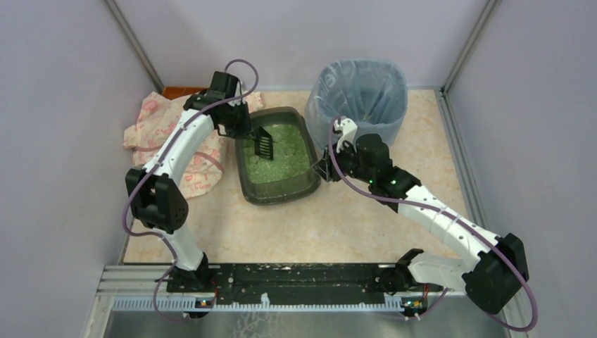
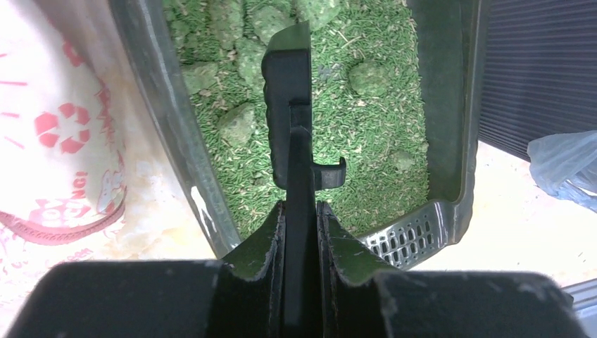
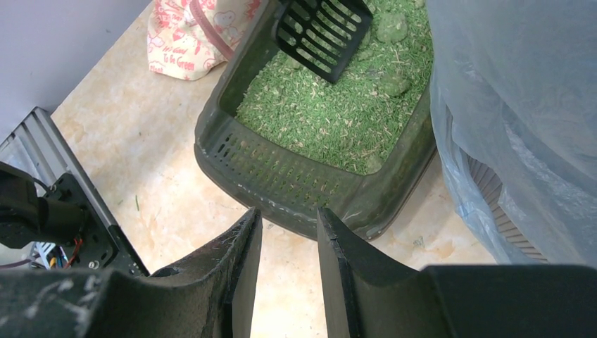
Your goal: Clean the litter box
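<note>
Several clumps (image 2: 369, 77) lie in the green pellet litter near the black slotted scoop (image 1: 262, 143), so we read the step in hand as the scooping pass. The litter box (image 1: 278, 199) sits on the table (image 1: 338, 225) between the two arms, just beside the bag-lined bin (image 1: 320, 98). The left gripper (image 2: 301, 211) is clamped on the scoop handle. In the wrist view the scoop shows edge-on over the litter, and we can't tell whether the blade touches it. To do it well, we think: roll the wrist so the blade goes flat, enter at a shallow angle, get under a clump rather than shoving it into the wall, lift level, and let loose pellets fall through the slots before heading for the bin. The risk is the tray skidding under the push. The right gripper (image 3: 288, 225) has its fingers apart and holds nothing, well above the table by the box's near right corner, so we judge it well placed to brace the rim. The left arm has its elbow high and its wrist pitched down into the box from the far left side, above a printed bag (image 1: 151, 123). The right arm stretches diagonally from its base toward the box.
</note>
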You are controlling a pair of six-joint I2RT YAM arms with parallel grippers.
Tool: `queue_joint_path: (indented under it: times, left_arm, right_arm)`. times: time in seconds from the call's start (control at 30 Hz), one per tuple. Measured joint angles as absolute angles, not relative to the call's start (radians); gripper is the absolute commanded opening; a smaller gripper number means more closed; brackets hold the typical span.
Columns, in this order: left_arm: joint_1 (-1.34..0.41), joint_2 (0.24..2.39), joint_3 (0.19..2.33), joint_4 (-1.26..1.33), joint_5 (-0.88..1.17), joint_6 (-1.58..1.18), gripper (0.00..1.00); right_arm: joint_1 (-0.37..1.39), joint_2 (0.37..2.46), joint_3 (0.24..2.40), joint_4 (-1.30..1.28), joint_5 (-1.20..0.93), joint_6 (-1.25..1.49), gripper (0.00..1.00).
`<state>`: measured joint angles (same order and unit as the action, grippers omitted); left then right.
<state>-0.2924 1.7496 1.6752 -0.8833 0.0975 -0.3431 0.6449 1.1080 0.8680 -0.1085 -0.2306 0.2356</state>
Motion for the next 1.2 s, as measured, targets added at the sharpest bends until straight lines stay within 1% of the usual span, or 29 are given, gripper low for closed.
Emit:
queue_joint_path:
  times: [0.1, 0.3, 0.5, 0.67, 0.93, 1.2]
  left_arm:
    - [-0.32, 1.791, 1.714, -0.897, 0.098, -0.342, 0.0]
    - [-0.368, 1.855, 1.72, -0.886, 0.126, -0.342, 0.0]
    - [-0.38, 1.882, 1.731, -0.87, 0.134, -0.347, 0.0]
    - [-0.382, 1.893, 1.718, -0.828, 0.181, -0.352, 0.0]
    - [-0.376, 1.898, 1.613, -0.686, 0.316, -0.349, 0.0]
    - [-0.325, 1.885, 1.448, -0.483, 0.491, -0.349, 0.0]
  right_arm:
    - [0.645, 1.108, 0.864, -0.097, -0.231, 0.236, 0.35]
    - [0.636, 1.107, 0.859, -0.096, -0.23, 0.235, 0.35]
    - [0.619, 1.097, 0.836, -0.102, -0.229, 0.235, 0.35]
    - [0.617, 1.095, 0.836, -0.101, -0.229, 0.235, 0.35]
    - [0.617, 1.095, 0.836, -0.101, -0.229, 0.235, 0.35]
    - [0.617, 1.095, 0.836, -0.101, -0.231, 0.236, 0.35]
